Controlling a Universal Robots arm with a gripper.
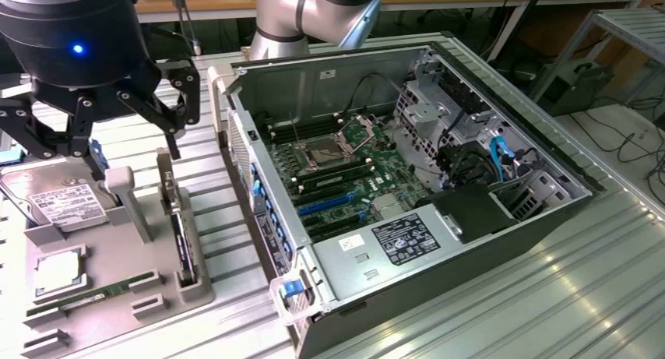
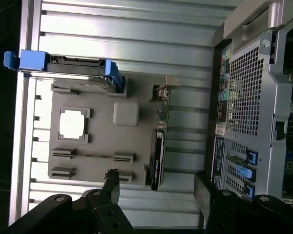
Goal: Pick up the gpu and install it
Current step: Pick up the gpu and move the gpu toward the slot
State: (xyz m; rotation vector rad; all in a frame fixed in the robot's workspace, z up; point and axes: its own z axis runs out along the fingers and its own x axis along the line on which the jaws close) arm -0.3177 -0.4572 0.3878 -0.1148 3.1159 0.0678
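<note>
Gripper [image 1: 130, 153]: jaws spread, empty, hovering over grey parts tray [image 1: 114, 258]. Gpu [image 1: 179, 234]: on edge in tray slot.

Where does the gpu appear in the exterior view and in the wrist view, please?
Exterior view: the gpu stands on edge in the grey tray, on its side nearest the computer case, toward the exterior view's left.
Wrist view: the gpu stands at the tray edge facing the case's perforated panel.
Shared landmark: the hard drive at the tray's end.
</note>
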